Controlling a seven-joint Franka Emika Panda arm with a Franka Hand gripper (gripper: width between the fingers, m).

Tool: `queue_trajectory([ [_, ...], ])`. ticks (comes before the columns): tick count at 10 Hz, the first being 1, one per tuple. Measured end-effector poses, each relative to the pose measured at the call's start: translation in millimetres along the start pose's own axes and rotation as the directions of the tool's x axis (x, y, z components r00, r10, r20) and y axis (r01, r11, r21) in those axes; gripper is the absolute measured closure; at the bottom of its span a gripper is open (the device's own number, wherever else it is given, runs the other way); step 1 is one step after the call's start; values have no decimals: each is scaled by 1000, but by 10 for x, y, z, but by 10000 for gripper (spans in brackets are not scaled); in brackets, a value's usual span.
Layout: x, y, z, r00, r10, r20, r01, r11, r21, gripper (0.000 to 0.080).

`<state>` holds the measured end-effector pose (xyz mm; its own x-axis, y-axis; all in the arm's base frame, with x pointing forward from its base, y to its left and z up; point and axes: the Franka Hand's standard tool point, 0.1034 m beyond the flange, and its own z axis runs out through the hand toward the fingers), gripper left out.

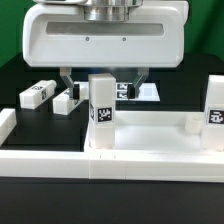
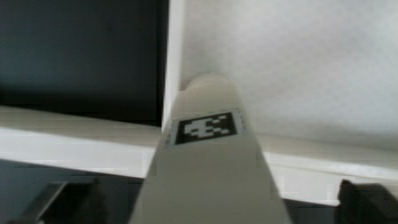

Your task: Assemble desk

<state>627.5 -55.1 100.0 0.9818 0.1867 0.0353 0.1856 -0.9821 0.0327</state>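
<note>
The build looks roughly half done. The white plastic tray-like tabletop (image 1: 150,135) lies flat on the black desk (image 1: 30,195), its long axis seemingly running across the exterior view from left to right. One white rectangular leg block (image 1: 102,100) stands upright at the tabletop's corner on the exterior view's left. A second upright leg block (image 1: 215,105) stands at the corner on that view's right. Whether either is fully seated I cannot tell.

Two legs are not yet fitted. The outer loose leg block (image 1: 35,93) and the inner loose leg block (image 1: 67,100) lie on their sides just beside each other on the black desk, off the tabletop on the exterior view's left. Their long axes are level and slant away from the camera.

The claw (image 1: 104,83) hangs over the first upright leg with its fingers spread wide apart, one on each side and neither touching, so it grips nothing. That leg's long axis is vertical, and its square black-and-white tag faces the exterior camera.
</note>
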Motion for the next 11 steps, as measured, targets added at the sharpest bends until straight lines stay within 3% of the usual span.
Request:
queue_trajectory([
  [1,-6,13,5,999,-50,1,50,999,0,150],
  [3,-6,13,5,998,-57,1,57,998,0,394],
  [4,-6,13,4,998,-57,1,57,998,0,394],
  [5,-6,13,5,998,-57,1,57,998,0,511],
  [9,-7,12,5,1000,4,1,-4,1000,2,511],
  [11,-13,20,7,985,170,3,-170,985,9,511],
])
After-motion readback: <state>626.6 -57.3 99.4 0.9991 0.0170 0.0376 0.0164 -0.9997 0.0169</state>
